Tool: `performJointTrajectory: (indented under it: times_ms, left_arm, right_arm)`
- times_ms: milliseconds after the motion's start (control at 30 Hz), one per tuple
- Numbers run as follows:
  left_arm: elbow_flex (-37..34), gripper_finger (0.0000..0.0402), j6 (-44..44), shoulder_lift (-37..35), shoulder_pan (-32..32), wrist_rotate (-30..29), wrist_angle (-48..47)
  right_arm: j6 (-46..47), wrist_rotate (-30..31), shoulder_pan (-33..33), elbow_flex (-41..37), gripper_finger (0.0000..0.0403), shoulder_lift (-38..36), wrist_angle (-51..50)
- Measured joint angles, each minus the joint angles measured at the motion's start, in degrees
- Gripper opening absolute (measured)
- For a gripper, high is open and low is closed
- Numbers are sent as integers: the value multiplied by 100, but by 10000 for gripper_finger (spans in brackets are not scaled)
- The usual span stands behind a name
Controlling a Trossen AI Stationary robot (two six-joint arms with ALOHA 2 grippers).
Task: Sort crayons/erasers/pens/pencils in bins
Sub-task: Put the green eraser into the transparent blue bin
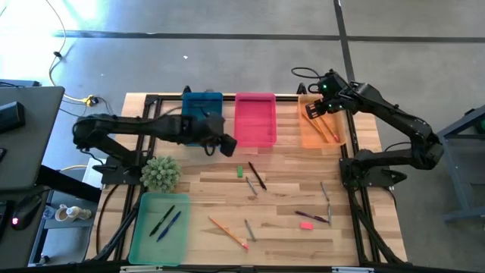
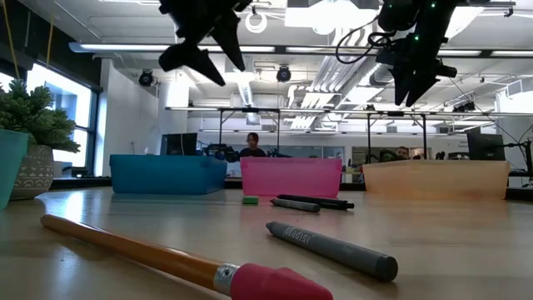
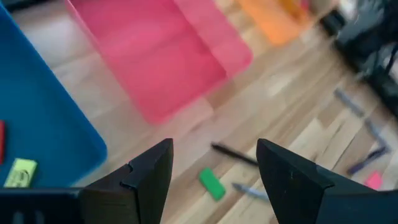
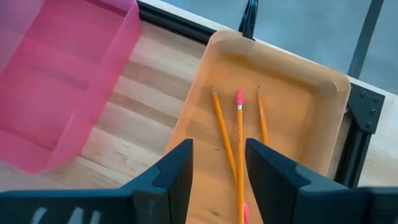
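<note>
My left gripper [image 1: 227, 144] is open and empty. It hangs above the table between the blue bin [image 1: 202, 114] and the pink bin [image 1: 255, 119]. Its wrist view shows a green eraser [image 3: 212, 184], a black pen [image 3: 233, 154] and a grey crayon [image 3: 252, 191] lying on the wood below. The blue bin holds a yellow-green eraser [image 3: 20, 172] and a red one [image 3: 2, 140]. My right gripper [image 1: 312, 110] is open and empty above the orange bin [image 4: 298, 118], where three pencils [image 4: 239, 143] lie flat. The green bin [image 1: 161, 226] holds two pens [image 1: 165, 221].
Loose on the table lie a pencil [image 1: 227, 231], grey crayons [image 1: 248, 230] [image 1: 325, 189] [image 1: 329, 212], a dark pen [image 1: 311, 217] and a pink eraser [image 1: 306, 224]. A potted plant [image 1: 160, 173] stands at the left, next to the green bin.
</note>
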Motion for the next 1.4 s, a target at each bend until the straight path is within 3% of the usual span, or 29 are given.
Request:
performJointTrajectory:
  times_ms: [367,1000,1400]
  left_arm:
    - [2,218,-271,791,-563,-134,65]
    - [2,218,-2437,2227,-896,-428,175]
    - [5,218,-2650,2672,-942,-300,803]
  right_arm:
    - [307,-7,0,0,138,0,1]
    - [104,-4,0,0,138,0,20]
    - [-45,4,0,0,138,2,66]
